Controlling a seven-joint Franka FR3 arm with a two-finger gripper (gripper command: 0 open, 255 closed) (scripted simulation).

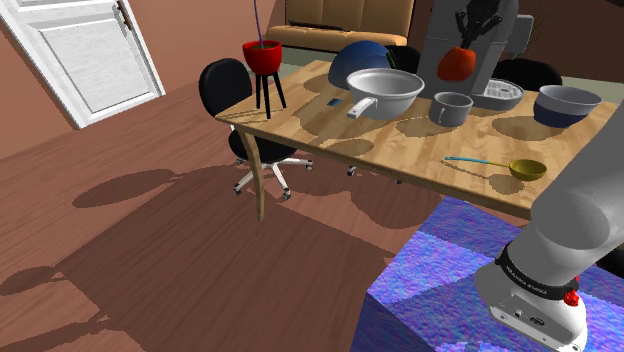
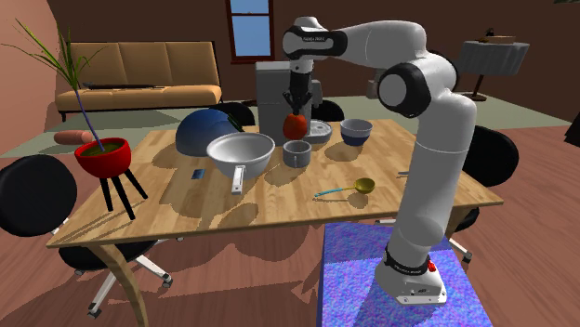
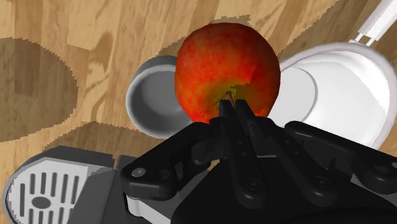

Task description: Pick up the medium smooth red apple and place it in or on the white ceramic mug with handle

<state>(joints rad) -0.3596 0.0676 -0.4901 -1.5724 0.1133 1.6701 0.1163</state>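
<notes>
**One apple, held over one mug**

My gripper [image 2: 296,113] is clamped on the single red apple [image 2: 296,124], in the air just above the one grey mug [image 2: 297,152] on the wooden table [image 2: 279,209]. Nearby sit one overturned blue bowl [image 2: 203,130], one upright blue bowl [image 2: 355,131] and one yellow ladle [image 2: 359,186].

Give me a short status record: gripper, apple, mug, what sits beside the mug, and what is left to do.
gripper: shut on the red apple
red apple: held from above, lifted clear of the wooden table
grey mug: upright on the table, handle visible
apple vs mug: apple hangs roughly over the mug, not touching it
beside mug: handled grey bowl on one side, blue bowl on the other
left to do: likely lower and release into the mug
</notes>
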